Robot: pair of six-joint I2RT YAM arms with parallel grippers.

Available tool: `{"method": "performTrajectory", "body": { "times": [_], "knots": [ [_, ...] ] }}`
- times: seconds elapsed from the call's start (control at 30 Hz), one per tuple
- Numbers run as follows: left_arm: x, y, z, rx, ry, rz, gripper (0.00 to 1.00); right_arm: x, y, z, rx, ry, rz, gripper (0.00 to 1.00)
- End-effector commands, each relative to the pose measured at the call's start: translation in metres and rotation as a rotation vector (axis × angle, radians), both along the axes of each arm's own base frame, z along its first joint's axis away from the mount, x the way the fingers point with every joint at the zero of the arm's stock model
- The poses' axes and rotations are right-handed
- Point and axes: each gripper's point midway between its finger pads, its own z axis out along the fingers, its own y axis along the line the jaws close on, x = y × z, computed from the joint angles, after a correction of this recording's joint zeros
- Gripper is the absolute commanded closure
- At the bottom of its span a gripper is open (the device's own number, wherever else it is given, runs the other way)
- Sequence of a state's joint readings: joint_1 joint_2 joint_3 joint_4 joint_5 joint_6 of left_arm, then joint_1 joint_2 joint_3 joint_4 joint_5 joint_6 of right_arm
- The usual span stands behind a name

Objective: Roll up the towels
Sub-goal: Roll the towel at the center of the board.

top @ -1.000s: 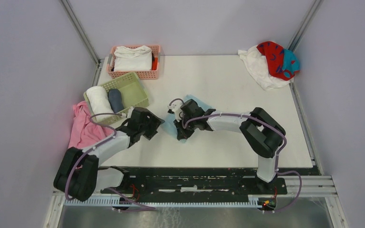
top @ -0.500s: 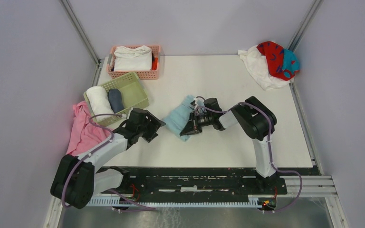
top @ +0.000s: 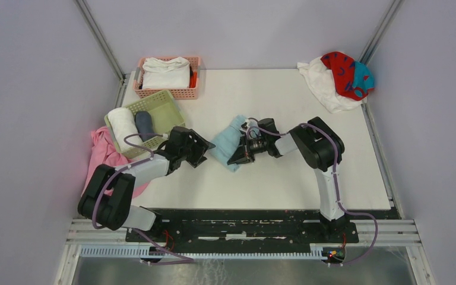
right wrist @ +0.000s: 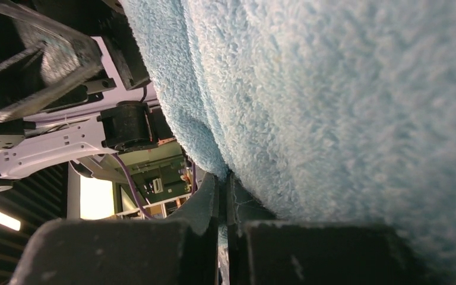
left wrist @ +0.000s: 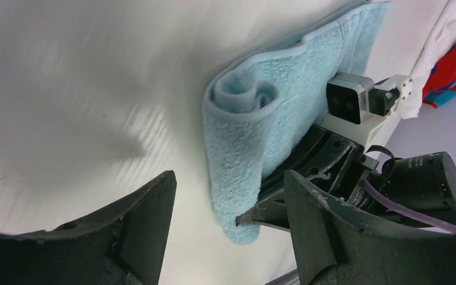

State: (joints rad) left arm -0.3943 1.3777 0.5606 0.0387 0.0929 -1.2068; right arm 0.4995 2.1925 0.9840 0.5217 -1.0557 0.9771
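Observation:
The small light blue towel (top: 228, 141) lies mid-table, partly rolled, its spiral end (left wrist: 242, 97) facing the left wrist camera. My right gripper (top: 238, 156) lies low along the towel's right side, shut on its near edge; in the right wrist view a thin strip of blue terry sits between the closed fingers (right wrist: 222, 184). My left gripper (top: 206, 146) is open just left of the towel, and the towel (left wrist: 237, 154) shows in front of its spread fingers (left wrist: 228, 234) without touching them. The white towel (top: 322, 84) and the red towel (top: 343, 72) are heaped in the far right corner.
A pink basket (top: 181, 93) with folded white cloth stands at the back left. A green basket (top: 176, 116) in front of it holds a white roll (top: 123, 123) and a dark blue-grey roll (top: 144, 124). A plain pink cloth (top: 103, 159) hangs over the left edge.
The right arm has turned its gripper, keeping it low beside the towel. The left gripper has moved right and forward, closer to the towel.

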Motion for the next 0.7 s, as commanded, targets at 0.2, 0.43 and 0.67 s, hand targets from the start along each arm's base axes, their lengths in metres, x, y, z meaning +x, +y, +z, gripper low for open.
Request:
{"method": "performTrajectory", "body": {
  "times": [0.2,0.43,0.67],
  "knots": [
    [0.038,-0.002,-0.02,0.096,0.039,0.017,0.37,-0.013,-0.017,-0.034,-0.148,0.083,-0.008,0.95],
    [0.024,0.016,-0.056,0.247,0.169,-0.009,0.67,-0.017,-0.016,-0.015,-0.112,0.085,-0.004,0.95],
    [-0.01,0.031,-0.06,0.295,0.224,-0.056,0.84,-0.02,-0.017,-0.005,-0.111,0.111,-0.001,0.94]
  ]
}}
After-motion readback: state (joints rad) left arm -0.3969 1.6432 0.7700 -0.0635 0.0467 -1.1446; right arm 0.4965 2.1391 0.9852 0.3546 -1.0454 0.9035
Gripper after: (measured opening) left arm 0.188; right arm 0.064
